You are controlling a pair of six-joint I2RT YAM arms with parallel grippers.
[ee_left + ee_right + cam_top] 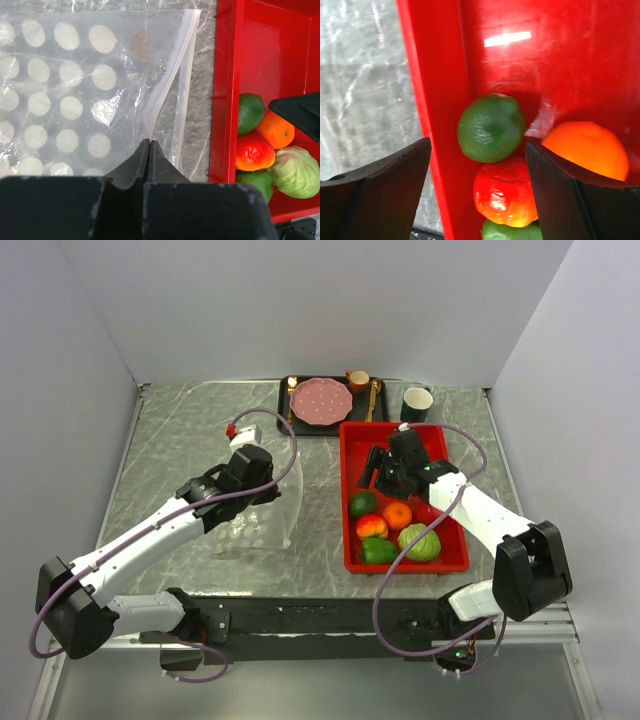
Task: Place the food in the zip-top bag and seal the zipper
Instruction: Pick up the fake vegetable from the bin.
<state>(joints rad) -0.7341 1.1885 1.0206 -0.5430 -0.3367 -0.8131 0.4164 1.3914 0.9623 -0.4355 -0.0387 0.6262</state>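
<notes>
**Item 1. Table** [170, 440]: grey marbled top. Clock directions are read from the overhead view, with 12 o'clock at the far wall.

**Item 2. Zip-top bag** [65, 90]: clear film with pale dots. It sits at about 8 o'clock of the table's centre. A strip of bare table shows between it and the red tray.

**Item 3. Zipper** [186, 65]: white strip on the bag's 3 o'clock edge, facing the tray. Its two lips stand parted for part of their length.

**Item 4. Left gripper** [150, 143]: fingers pressed together, pinching one white lip of the zipper.

**Item 5. Red tray** [352, 455]: at 3 o'clock of centre, long side running 12 to 6.

**Item 6. Food**: five pieces show, bunched at the tray's 6 o'clock end.
- Avocado [363, 504]: 10 o'clock of the bunch, against the tray's 9 o'clock wall.
- Orange [397, 514]: 1 o'clock.
- Red-yellow fruit [372, 528]: 9 o'clock.
- Green pepper [378, 551]: 7 o'clock.
- Cabbage [419, 542]: 4 o'clock.

**Item 7. Right gripper** [479, 147]: fingers spread wide and holding nothing. It hangs over the tray, 12 o'clock of the bunch, with the avocado below the gap.

**Item 8. Black tray** [285, 420]: at the table's 12 o'clock. It carries a pink plate [321, 400], an orange cup [358, 380] and a gold spoon [372, 400].

**Item 9. Dark cup** [416, 402]: just beside the black tray at its 3 o'clock.
</notes>
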